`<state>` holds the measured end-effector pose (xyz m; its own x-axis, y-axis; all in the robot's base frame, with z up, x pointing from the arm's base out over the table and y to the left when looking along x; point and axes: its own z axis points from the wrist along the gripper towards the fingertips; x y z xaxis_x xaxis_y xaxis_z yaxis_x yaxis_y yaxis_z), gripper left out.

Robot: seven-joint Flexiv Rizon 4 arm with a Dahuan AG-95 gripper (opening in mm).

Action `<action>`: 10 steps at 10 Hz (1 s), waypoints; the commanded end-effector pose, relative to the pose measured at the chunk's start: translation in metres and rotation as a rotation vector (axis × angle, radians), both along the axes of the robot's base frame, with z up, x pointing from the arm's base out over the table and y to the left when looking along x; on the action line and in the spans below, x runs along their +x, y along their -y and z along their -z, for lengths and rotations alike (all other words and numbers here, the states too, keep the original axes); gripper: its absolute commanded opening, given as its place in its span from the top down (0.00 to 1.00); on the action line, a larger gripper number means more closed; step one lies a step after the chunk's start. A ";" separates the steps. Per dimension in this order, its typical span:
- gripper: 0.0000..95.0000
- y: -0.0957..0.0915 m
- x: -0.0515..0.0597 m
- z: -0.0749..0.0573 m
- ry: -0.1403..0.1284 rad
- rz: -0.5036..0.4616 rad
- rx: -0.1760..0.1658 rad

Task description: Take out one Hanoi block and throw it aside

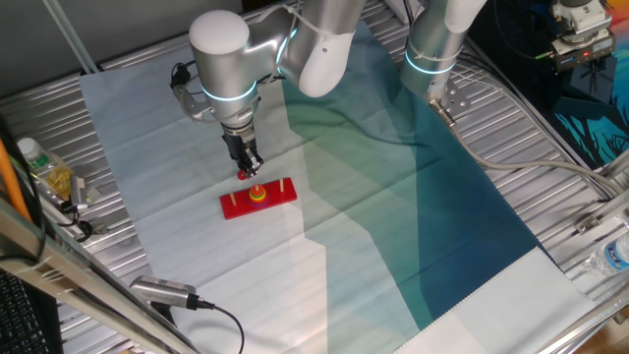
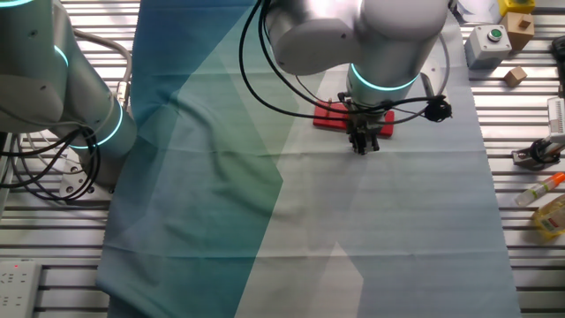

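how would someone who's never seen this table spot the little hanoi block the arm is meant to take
Find the flat red base on the pale cloth. Just behind its middle peg hangs the gripper, and the Hanoi block is the tiny red piece at its fingertips. Unlike the yellow disc, it is off the peg.

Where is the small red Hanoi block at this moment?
In one fixed view the Hanoi block sits at the tips of the end effector, just above the red base near its middle peg with the yellow disc.

Slatted metal table (image 1: 550, 147) under blue-white cloth (image 1: 393, 226); red pegged base (image 1: 257, 200) on cloth.
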<state>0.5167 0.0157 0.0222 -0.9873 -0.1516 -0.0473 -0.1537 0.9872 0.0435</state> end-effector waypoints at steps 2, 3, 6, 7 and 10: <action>1.00 0.000 0.000 0.004 0.012 -0.003 0.002; 1.00 0.000 0.000 0.003 0.012 -0.006 0.001; 1.00 0.000 0.000 0.004 0.011 -0.014 0.002; 0.80 0.000 0.000 0.004 0.012 -0.016 0.001; 0.80 0.001 0.000 0.004 0.012 -0.019 0.000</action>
<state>0.5163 0.0152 0.0180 -0.9836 -0.1701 -0.0593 -0.1727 0.9841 0.0424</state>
